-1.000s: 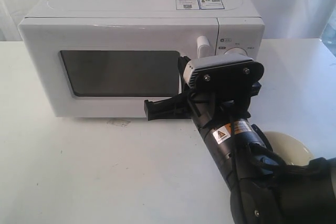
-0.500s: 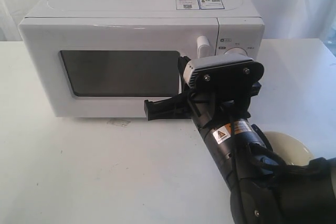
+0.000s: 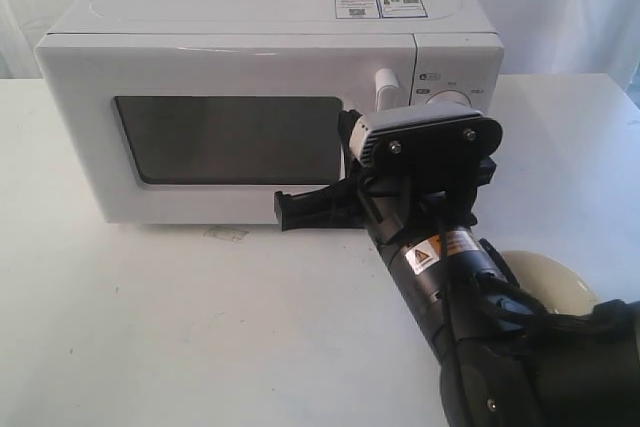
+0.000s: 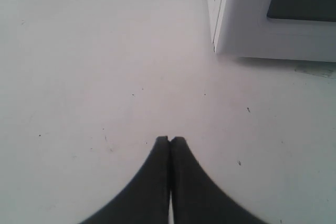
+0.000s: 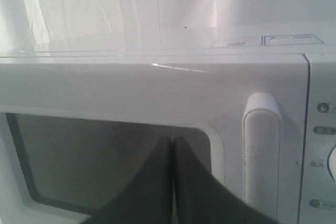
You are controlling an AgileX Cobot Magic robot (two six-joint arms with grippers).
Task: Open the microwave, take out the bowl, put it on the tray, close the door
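No shift; end effector (image 5: 172, 141) near door (image 3: 200, 72)

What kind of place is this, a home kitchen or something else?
Probably a robot lab bench, not a home kitchen: a microwave on a plain white table, white sheeting behind it, and a black robot arm in front.

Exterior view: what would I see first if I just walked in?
A big black robot arm fills the front right, its shut end effector facing the white microwave, whose door is closed. A cream bowl peeks from behind the arm, on the table.
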